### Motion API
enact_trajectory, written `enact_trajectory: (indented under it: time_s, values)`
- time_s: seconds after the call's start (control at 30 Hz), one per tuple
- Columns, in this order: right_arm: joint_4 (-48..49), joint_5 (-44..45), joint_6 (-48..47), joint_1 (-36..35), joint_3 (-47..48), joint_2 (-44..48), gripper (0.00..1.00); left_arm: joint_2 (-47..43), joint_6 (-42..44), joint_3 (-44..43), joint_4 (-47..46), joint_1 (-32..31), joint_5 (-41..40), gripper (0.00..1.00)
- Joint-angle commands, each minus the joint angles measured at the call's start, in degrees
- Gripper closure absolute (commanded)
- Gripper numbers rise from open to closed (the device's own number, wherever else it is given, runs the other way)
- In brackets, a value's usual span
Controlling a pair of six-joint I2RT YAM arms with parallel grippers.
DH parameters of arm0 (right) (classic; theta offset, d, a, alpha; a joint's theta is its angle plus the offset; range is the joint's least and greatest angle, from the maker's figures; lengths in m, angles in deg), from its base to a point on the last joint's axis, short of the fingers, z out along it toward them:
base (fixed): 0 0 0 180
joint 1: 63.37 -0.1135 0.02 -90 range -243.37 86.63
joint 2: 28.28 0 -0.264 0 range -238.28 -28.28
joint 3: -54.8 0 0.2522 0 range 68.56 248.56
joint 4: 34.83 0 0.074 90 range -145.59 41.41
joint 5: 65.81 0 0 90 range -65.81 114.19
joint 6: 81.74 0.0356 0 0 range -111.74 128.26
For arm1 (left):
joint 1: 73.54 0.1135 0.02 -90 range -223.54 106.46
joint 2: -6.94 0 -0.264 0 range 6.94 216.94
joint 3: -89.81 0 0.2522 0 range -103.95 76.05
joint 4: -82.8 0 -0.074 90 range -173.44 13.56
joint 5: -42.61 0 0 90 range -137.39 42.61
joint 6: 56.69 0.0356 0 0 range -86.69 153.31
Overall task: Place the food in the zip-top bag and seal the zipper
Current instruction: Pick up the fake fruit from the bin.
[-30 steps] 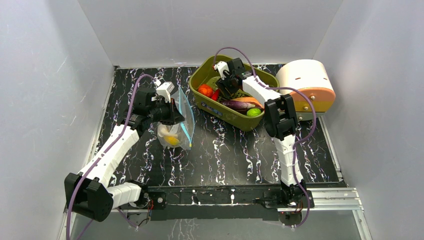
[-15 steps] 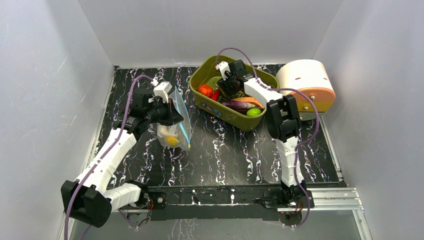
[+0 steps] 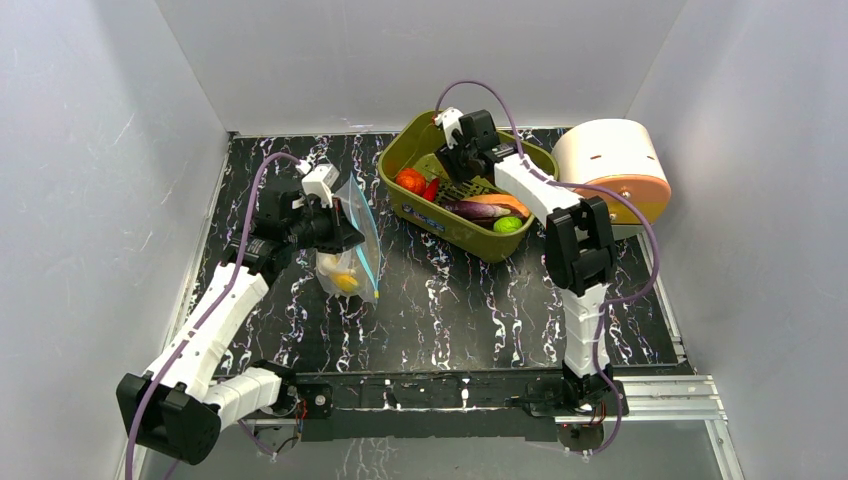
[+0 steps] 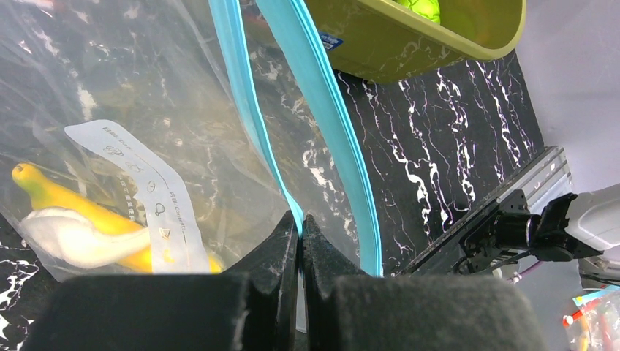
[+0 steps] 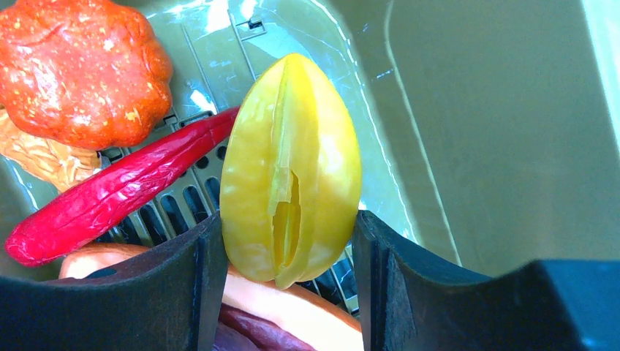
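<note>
The left gripper [image 4: 300, 228] is pinched tight on one lip of the bag [image 3: 365, 250], its jaws meeting right at the zipper [image 4: 325, 124]. It holds the bag up off the table [image 3: 480, 300] to the left of the tub [image 3: 430, 215], near it but not touching. The zipper's two teal strips stand apart, so the mouth gapes on the side facing the tub. A banana [image 4: 51, 196] lies low inside the bag, on the side away from the tub, with something pale against it that is too blurred by the plastic to name. The right gripper [image 5: 289, 238] is down inside the tub near its far wall, its two fingers pressed against opposite sides of a yellow fruit [image 5: 291, 161], ribbed and split along its middle, held over the tub's slotted floor. Whether the fruit clears that floor cannot be told. The rest of the food lies in the tub: the tomato [image 5: 84, 69] at its left end, the chili [image 5: 117, 191] stretched along the slots beside it, then the eggplant [image 3: 478, 210] and the carrot [image 3: 500, 201] side by side towards the tub's near right, and the green fruit [image 3: 508, 225] in the tub's near right corner. A round drum [image 3: 612, 168] sits just beside the tub's right end.
</note>
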Motion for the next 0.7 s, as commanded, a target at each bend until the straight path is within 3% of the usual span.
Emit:
enact_trajectory:
  time_s: [0.0, 0.5, 0.67]
  values:
    - [2.5, 2.2, 3.7, -0.1, -0.4, 4.9, 0.69, -1.5, -1.9, -0.3, 0.2, -0.2, -0.9, 1.00]
    - [-3.7, 10.5, 20.8, -8.0, -2.6, 16.7, 0.69, -2.4, -6.3, -0.4, 0.0, -0.2, -4.5, 1.00]
    - [-0.6, 1.6, 24.0, -12.1, -6.2, 24.7, 0.69, -1.6, -5.4, -3.5, 1.6, -0.2, -3.5, 1.00]
